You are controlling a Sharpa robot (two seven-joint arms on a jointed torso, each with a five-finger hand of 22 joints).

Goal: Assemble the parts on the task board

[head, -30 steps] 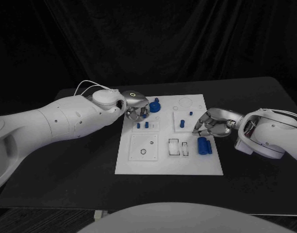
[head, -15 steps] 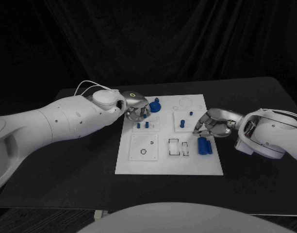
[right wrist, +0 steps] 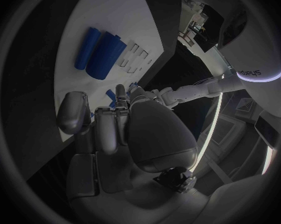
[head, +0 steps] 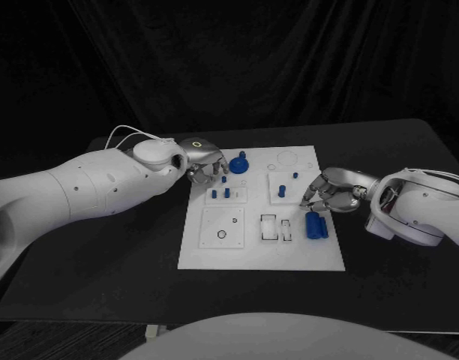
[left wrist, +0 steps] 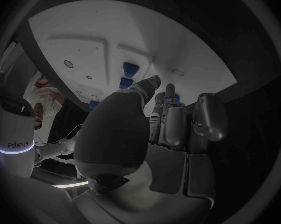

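Head view: left hand (head: 202,163) curled beside the blue part (head: 239,162) at the board's (head: 260,255) far end, grip empty. Right hand (head: 330,190) curled, apparently empty. Best seat parts straight down.

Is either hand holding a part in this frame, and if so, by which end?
No, neither is. The left hand hovers beside the upright blue part; the right hand curls by a small blue peg. No hold shows.

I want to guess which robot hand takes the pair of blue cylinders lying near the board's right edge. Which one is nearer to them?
Right. The right robot hand hovers just beyond the blue cylinders; the left robot hand is across the task board at its far-left corner.
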